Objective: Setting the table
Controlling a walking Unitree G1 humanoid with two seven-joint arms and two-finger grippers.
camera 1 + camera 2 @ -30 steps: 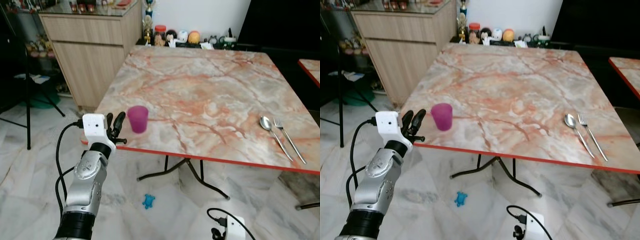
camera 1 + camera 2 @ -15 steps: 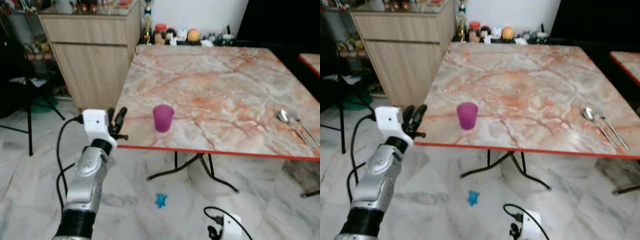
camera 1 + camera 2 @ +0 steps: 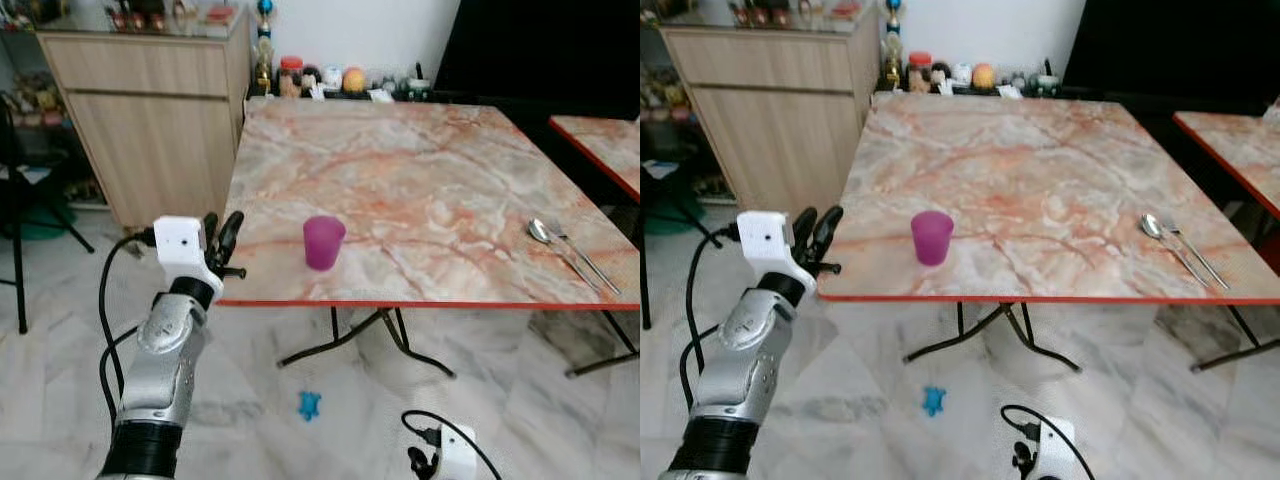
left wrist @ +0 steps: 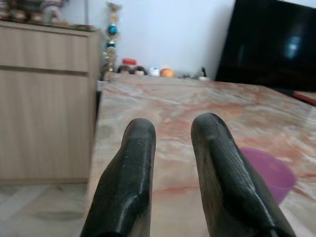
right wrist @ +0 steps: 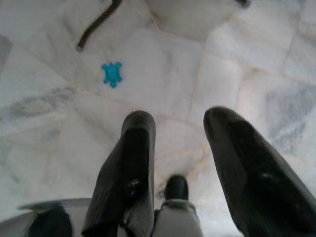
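While the left hand (image 3: 222, 236) hangs raised just off the near left corner of the marble tabletop (image 3: 420, 170), its two black fingers (image 4: 133, 168) stand a narrow gap apart with nothing between them. They point over the tabletop toward its far side, to the left of the purple cup (image 3: 323, 242), which stands upright near the front edge (apart from the fingers, not touched). Over on the right side of the tabletop, a spoon (image 3: 547, 240) and a fork (image 3: 590, 268) lie side by side, well apart from the cup. At the far edge, a row of small jars and ornaments (image 3: 330, 80) lines the wall, and a wooden cabinet (image 3: 150, 120) stands beside the far left corner. The right hand (image 5: 180, 163) hangs low over the pale marble floor (image 5: 256, 64), its fingers spread and empty. A small blue toy (image 3: 309, 404) lies on the floor under the tabletop.
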